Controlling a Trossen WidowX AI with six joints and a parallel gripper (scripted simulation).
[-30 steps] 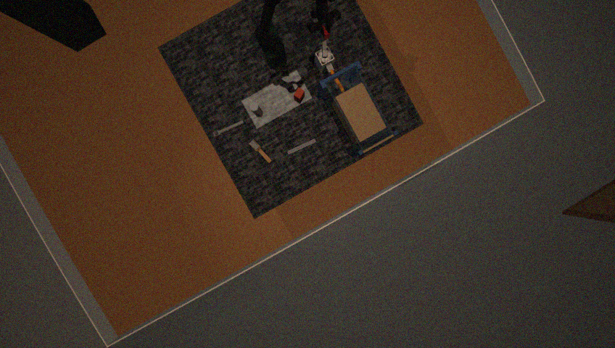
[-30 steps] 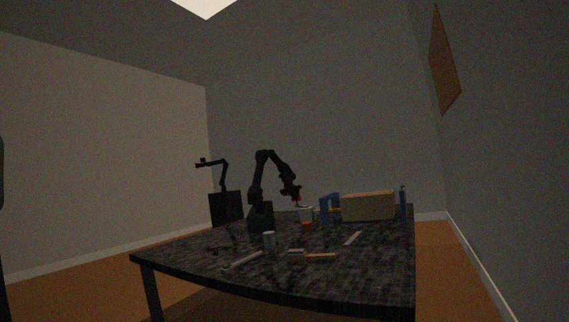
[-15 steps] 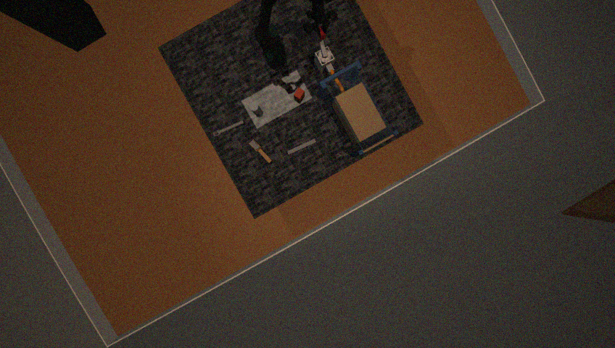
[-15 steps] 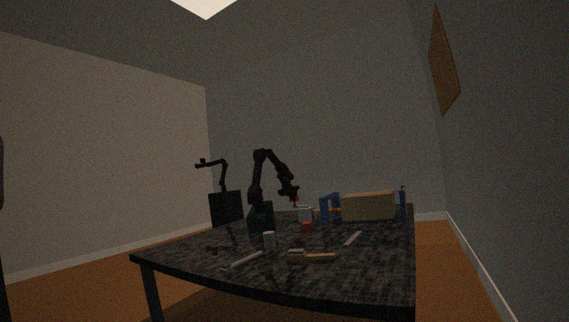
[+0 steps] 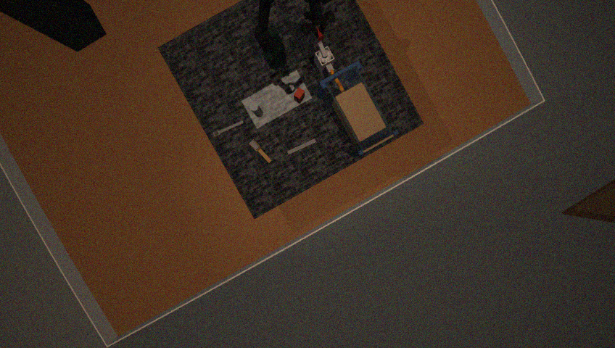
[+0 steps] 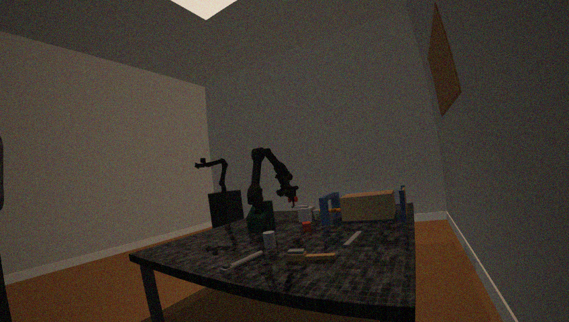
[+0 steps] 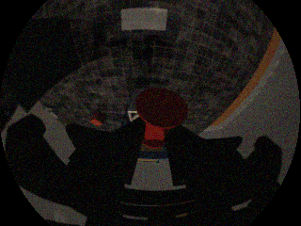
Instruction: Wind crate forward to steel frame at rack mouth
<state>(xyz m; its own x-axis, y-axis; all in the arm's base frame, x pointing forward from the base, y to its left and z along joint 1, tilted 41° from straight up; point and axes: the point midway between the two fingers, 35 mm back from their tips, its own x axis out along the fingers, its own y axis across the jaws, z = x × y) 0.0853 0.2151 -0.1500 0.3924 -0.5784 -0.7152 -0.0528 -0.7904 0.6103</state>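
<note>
One pincer (image 6: 294, 198) (image 7: 154, 117), pinching one red-knobbed winch handle (image 5: 319, 33) (image 6: 295, 206) (image 7: 153, 131). One tan crate (image 5: 360, 112) (image 6: 368, 205), right of centre overhead, lay near the desk's (image 5: 275, 189) (image 6: 343, 279) lower-right edge; one blue frame (image 5: 341, 73) (image 6: 322, 211) stood beside.

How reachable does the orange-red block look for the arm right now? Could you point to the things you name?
Probably not graspable yet: the pincer (image 6: 293, 202) (image 7: 154, 117) is shut on a red knob (image 6: 295, 198) (image 7: 154, 132). Otherwise, nothing visibly stands over the block (image 5: 299, 94) (image 6: 306, 226) (image 7: 96, 122), so it looks within reach once that is put down.
</note>
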